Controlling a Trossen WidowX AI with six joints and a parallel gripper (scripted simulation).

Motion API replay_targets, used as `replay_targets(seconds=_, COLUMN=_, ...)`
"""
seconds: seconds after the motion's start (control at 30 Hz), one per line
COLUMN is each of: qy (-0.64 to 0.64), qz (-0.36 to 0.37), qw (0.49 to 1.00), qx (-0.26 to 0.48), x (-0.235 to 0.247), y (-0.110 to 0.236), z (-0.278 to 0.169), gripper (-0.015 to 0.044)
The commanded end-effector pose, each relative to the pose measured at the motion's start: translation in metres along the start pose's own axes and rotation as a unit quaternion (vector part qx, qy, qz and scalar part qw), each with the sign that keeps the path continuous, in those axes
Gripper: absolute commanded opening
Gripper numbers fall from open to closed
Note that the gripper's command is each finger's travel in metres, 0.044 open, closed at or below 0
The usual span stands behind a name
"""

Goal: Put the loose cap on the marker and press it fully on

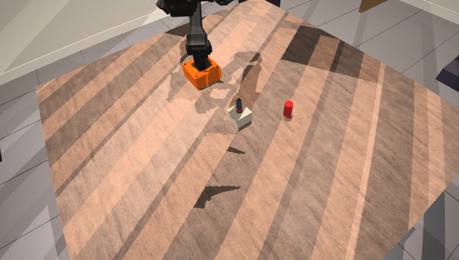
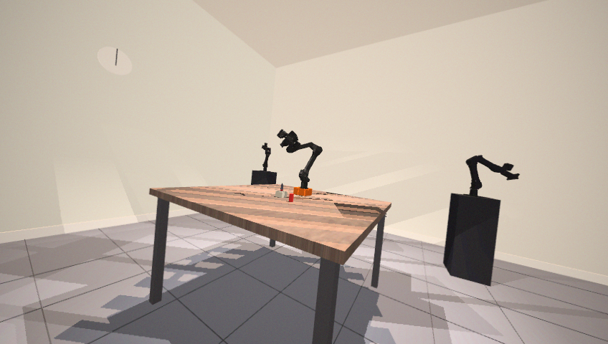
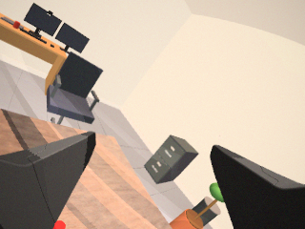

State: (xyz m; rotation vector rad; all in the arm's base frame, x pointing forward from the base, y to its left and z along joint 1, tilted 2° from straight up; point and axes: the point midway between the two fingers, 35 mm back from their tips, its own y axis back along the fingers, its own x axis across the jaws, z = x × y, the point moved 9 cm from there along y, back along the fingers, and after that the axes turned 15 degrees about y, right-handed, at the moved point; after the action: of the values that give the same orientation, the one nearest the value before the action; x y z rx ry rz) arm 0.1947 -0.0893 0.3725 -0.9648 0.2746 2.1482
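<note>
A dark marker (image 1: pixel 239 105) (image 2: pixel 282 186) stands upright in the cream holder block (image 1: pixel 240 119) (image 2: pixel 279 194) near the middle of the wooden table (image 1: pixel 129 180) (image 2: pixel 324 230). The red cap (image 1: pixel 288 109) (image 2: pixel 290 197) (image 3: pixel 59 228) stands loose on the table to the right of the block, apart from it. My gripper (image 2: pixel 282 136) (image 3: pixel 154 145) is open and empty. It is raised high above the table, tilted outward. The arm rises from an orange base (image 1: pixel 202 74) (image 2: pixel 302 191) at the far side of the table.
Beyond the table stand black pedestals with other arms (image 2: pixel 471 239) (image 2: pixel 263 176). The wrist view shows a desk with monitors (image 3: pixel 38 34), an office chair (image 3: pixel 75 92), a grey cabinet (image 3: pixel 171 158) and an orange plant pot (image 3: pixel 189 224) on the floor.
</note>
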Motion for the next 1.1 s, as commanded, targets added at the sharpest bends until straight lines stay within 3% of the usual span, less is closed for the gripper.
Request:
replay_targets(seconds=0.0, qy=-0.003, qz=-0.002, qw=1.0, qx=-0.001, x=-0.001, y=-0.001, z=-0.001, gripper=0.0374)
replay_targets(seconds=0.17, qy=-0.108, qz=-0.047, qw=0.993, qx=-0.012, x=-0.022, y=-0.029, z=-0.027, gripper=0.0245)
replay_targets(seconds=0.33, qy=-0.204, qz=-0.079, qw=0.975, qx=0.036, x=-0.036, y=-0.073, z=-0.068, gripper=0.0245)
replay_targets(seconds=0.6, qy=-0.258, qz=-0.074, qw=0.957, qx=0.111, x=-0.03, y=-0.111, z=-0.098, gripper=0.0245)
replay_targets(seconds=1.07, qy=-0.301, qz=0.014, qw=0.904, qx=0.304, x=0.014, y=-0.174, z=-0.141, gripper=0.0245)
